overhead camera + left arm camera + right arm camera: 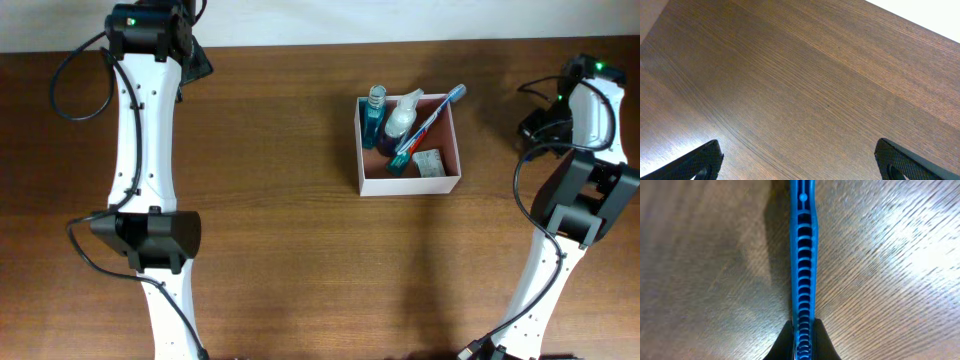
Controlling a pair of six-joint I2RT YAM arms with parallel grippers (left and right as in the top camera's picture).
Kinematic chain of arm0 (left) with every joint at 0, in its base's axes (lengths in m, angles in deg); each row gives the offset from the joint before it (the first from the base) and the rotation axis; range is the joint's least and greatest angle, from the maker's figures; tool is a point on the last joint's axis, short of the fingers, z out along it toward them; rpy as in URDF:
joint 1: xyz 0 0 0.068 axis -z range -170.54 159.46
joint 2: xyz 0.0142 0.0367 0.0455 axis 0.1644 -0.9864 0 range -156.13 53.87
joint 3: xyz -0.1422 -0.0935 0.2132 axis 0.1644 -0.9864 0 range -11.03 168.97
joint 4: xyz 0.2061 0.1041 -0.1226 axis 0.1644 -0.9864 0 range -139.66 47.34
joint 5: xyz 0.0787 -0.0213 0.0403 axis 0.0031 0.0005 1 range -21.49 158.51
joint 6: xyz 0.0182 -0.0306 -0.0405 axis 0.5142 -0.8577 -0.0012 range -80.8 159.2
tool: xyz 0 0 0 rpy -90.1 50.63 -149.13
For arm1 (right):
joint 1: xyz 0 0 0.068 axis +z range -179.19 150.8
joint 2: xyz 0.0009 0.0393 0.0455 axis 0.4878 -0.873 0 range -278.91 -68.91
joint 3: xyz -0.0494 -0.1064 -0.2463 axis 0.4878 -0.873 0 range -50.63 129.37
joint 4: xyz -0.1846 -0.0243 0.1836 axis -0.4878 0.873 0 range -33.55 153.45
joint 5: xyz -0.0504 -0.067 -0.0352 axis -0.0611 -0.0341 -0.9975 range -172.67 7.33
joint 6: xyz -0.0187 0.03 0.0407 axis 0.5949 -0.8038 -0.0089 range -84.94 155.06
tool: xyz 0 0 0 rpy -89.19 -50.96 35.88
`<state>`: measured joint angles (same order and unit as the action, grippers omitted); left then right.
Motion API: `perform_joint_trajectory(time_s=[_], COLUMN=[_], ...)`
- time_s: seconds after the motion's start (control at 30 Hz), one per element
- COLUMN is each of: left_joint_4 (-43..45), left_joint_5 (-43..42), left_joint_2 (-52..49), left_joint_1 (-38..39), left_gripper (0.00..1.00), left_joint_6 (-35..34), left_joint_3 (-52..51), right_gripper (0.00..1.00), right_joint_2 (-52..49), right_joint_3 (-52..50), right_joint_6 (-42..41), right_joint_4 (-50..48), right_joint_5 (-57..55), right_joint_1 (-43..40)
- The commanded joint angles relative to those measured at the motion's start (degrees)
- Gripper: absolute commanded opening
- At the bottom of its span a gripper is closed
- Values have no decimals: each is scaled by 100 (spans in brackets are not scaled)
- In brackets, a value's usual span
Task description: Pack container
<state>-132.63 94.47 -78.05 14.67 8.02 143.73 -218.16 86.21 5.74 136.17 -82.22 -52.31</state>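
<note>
The container [409, 187], a square white-walled box with a reddish-brown inside, sits at the table's centre right. It holds a blue bottle [374, 115], a white bottle [401, 117], a red-and-blue toothbrush [430, 120] leaning over the rim, and a small green-and-white packet [430, 163]. My right gripper [803, 330] is shut on a blue ribbed handle [803, 255] just above the wood; in the overhead view it [531, 126] is right of the container. My left gripper [797, 152] is open and empty over bare wood, at the far left [194, 64].
The right arm's cables [535, 90] loop near the table's right edge. The left arm [145, 180] stretches along the left side. The table's back edge meets a white wall [920, 15].
</note>
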Motion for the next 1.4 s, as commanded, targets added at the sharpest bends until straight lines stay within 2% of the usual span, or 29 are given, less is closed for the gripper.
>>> perform_joint_trajectory(time_s=[0.0,0.17,0.43,0.5,0.93,1.37], left_joint_4=[-9,-7,-7,-9,-9,-7], left_joint_5=[79,79,79,79,79,79], left_joint_2=[-61,-61,-61,-61,-61,-61], left_joint_1=[-7,-9,-9,-9,-9,-9], left_gripper=[99,99,100,99,99,99], left_joint_6=[-70,-72,-72,-72,-70,-70], left_joint_3=[-13,-13,-13,-13,-13,-13], right_gripper=[4,4,4,4,4,4], right_joint_2=[-20,7,7,48,72,72], right_joint_3=[728,1482,2590,2601,2592,2581], right_joint_6=[55,352,1196,1565,1862,1853], right_joint_4=[236,721,1764,1764,1764,1764], right_joint_5=[37,251,1222,1628,1694,1751], right_joint_1=[-20,26,389,575,1943,2210])
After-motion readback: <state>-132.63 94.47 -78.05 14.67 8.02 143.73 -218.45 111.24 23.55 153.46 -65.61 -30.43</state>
